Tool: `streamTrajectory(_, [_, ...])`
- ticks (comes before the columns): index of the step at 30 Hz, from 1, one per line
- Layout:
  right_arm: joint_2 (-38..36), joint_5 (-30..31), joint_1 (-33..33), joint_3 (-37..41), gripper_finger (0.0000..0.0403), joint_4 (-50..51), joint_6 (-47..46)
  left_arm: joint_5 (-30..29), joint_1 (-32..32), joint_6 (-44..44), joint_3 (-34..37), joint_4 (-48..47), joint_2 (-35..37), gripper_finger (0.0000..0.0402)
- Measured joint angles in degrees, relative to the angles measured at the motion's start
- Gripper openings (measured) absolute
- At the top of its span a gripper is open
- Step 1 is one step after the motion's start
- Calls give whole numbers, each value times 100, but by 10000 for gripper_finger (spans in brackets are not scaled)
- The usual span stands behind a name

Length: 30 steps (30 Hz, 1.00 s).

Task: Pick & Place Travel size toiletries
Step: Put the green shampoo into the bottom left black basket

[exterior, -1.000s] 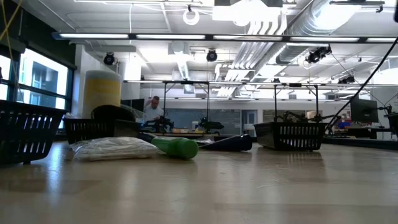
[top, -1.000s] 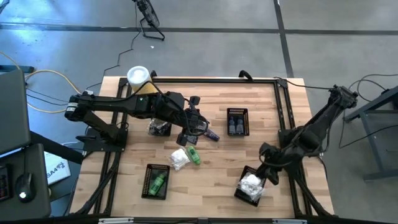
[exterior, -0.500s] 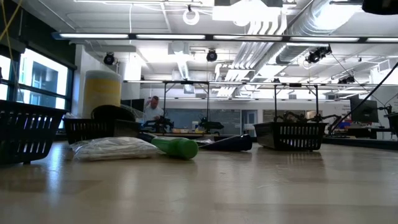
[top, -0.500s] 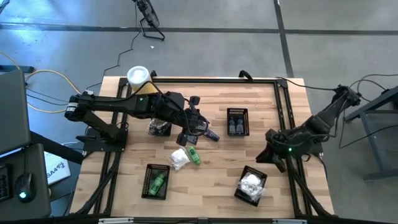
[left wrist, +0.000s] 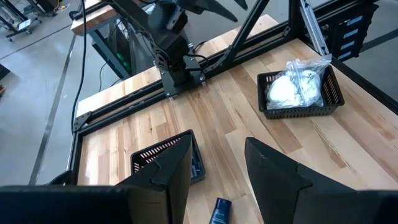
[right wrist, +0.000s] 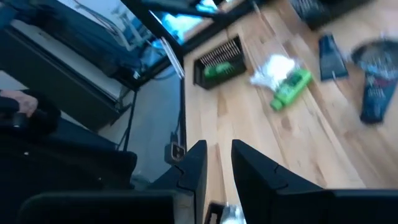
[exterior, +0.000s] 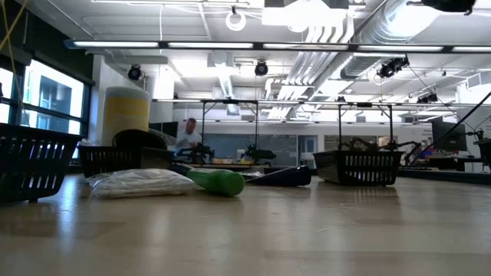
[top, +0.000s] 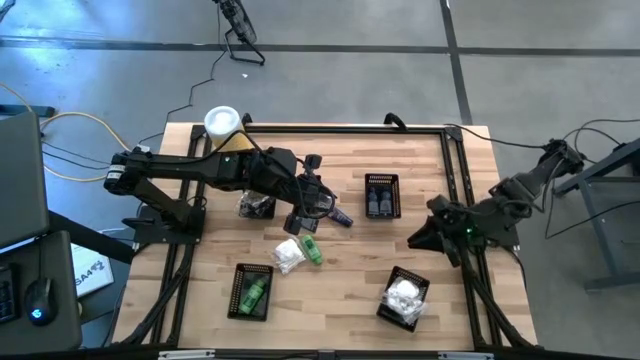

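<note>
My left gripper (top: 312, 205): arm stretched level toward table centre, fingers (left wrist: 177, 167) parted, empty; dark blue plastic tube (left wrist: 218, 211) just beneath. Small green plastic bottle (top: 311, 251) and white crinkled packet (top: 289, 256) near, toward the front edge. My right gripper (top: 421, 238): arm folded at the right edge, fingers narrowly apart, empty.

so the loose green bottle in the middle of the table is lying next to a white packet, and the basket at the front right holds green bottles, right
Not quite. The loose green bottle does lie beside a white packet, but the front right basket holds white packets, not green bottles. The high view shows this. A green bottle sits in the front left basket instead.
</note>
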State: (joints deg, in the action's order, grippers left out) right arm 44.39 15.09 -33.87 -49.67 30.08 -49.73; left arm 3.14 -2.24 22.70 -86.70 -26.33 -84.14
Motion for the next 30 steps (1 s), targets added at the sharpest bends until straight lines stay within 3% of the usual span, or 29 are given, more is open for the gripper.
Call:
streamTrajectory(14, [-23, 5, 513, 2, 66, -1642, 1921, 2, 0, -4, 0, -90, 0, 145])
streamTrajectory(21, [-21, 53, 708, 2, 66, -1705, 2005, 2, 0, -46, 0, -87, 0, 145])
streamTrajectory(30, [231, 602, 767, 1, 66, -1722, 2017, 2, -2, -50, 0, -85, 0, 145])
